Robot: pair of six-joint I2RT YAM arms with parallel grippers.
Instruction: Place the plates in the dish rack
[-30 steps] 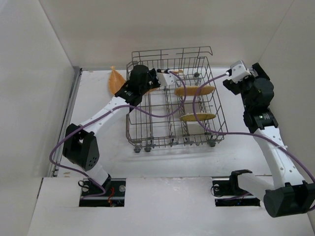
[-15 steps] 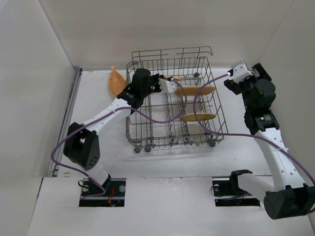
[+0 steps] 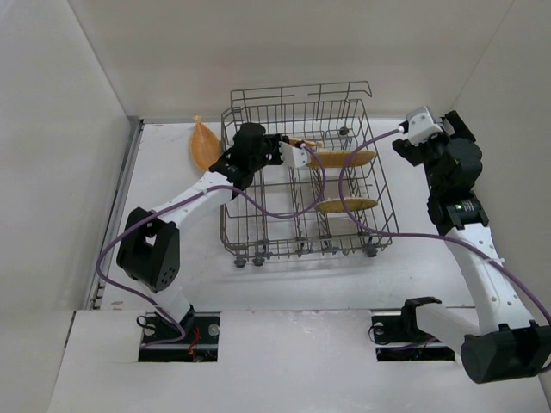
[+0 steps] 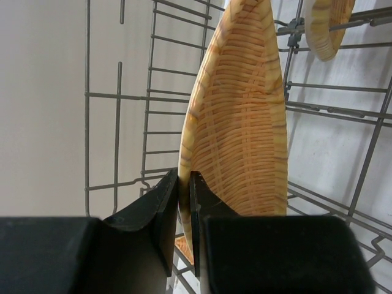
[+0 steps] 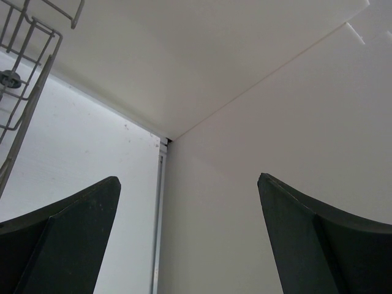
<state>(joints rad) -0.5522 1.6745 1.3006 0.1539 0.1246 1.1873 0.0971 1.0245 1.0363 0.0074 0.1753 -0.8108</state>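
Inside the dish rack (image 3: 284, 241), behind two standing plates (image 3: 344, 205) (image 3: 341, 159), the left gripper (image 4: 184, 179), clenched on a third plate (image 4: 239, 110), has lowered it among the tines, so slotting seems close, while the fourth plate (image 3: 202, 144) waits outside the far-left corner and the right gripper (image 5: 190, 184) hangs released.

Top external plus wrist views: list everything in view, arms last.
dish rack: one, grey wire, middle of the table.
racked plates: two, orange-tan, on edge in the rack's right half.
held plate: one, orange-tan with a woven pattern, upright over the rack's far left part.
loose plate: one, orange-tan, outside the rack by its far left corner.
table: one, white, under the rack.
cables: two, purple, one along each arm.
left tool: one, black, shut on the held plate's rim.
right tool: one, black, open and empty, right of the rack.
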